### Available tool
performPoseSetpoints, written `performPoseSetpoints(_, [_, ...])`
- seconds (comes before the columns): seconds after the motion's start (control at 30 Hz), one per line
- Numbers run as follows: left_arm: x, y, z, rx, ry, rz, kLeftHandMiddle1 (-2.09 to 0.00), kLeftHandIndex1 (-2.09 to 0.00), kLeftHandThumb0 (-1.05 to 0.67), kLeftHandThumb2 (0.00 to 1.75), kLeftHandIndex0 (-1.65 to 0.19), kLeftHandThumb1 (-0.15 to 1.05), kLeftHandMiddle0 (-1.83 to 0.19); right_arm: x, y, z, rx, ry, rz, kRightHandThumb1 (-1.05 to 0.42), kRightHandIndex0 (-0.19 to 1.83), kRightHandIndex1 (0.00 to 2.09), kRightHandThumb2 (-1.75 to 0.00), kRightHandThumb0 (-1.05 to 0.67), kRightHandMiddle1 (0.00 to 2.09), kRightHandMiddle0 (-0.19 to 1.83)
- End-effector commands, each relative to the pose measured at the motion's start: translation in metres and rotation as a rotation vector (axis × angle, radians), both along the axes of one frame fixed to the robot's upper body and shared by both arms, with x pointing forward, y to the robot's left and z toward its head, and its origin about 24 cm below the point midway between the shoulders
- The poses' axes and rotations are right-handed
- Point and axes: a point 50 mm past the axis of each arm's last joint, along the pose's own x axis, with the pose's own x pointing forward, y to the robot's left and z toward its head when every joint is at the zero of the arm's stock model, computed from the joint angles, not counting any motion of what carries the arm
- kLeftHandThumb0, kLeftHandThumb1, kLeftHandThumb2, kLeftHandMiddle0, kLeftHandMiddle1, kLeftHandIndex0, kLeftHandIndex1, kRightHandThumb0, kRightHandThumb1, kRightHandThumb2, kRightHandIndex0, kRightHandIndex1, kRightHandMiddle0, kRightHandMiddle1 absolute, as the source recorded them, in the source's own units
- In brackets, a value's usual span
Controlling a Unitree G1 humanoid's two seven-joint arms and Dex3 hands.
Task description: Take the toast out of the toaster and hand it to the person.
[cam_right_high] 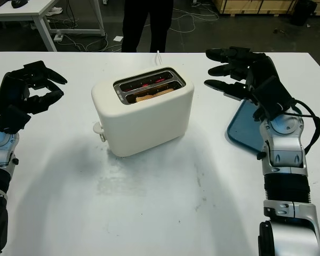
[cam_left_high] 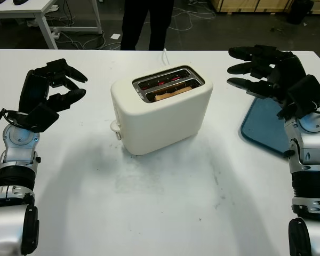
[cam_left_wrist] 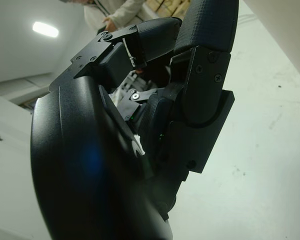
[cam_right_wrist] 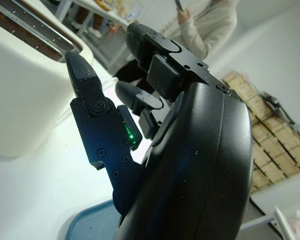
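Observation:
A white two-slot toaster (cam_left_high: pixel 160 114) stands in the middle of the white table (cam_left_high: pixel 160 213). A slice of toast (cam_left_high: pixel 173 92) sits low in its nearer slot; the far slot glows red. My left hand (cam_left_high: pixel 74 85) hovers to the left of the toaster, loosely curled and holding nothing, well apart from it. My right hand (cam_left_high: pixel 237 66) is raised to the right of the toaster at about the height of its top, open, fingers pointing toward it with a gap between. A person in dark trousers (cam_left_high: pixel 144 24) stands behind the far table edge.
A blue tray (cam_left_high: pixel 264 125) lies on the table under and behind my right hand. The toaster's white cord (cam_left_high: pixel 164 55) runs off the far edge. Another table (cam_left_high: pixel 37 10) and cables are on the floor beyond.

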Motion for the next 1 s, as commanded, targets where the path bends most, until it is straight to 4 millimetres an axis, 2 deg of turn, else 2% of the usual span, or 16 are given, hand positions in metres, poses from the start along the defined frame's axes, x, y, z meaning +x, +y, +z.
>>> performPoseSetpoints(0.0, [-0.0019, 0.0012, 0.0016, 0.001, -0.019, 0.0, -1.18, -1.04, -1.05, 0.26, -0.73, 0.92, -0.81, -0.002, -0.0024, -0.0007, 0.016, -0.011, 0.007, -0.75, 0.64, 0.63, 0.0, -0.28, 0.03, 0.84])
performPoseSetpoints(0.97, [0.0001, -0.0025, 0.0019, 0.001, -0.016, -0.006, -1.18, -1.03, -1.05, 0.26, -0.75, 0.92, -0.82, -0.004, -0.0055, -0.002, 0.024, -0.027, -0.003, -0.75, 0.68, 0.59, 0.0, -0.29, 0.02, 0.88])
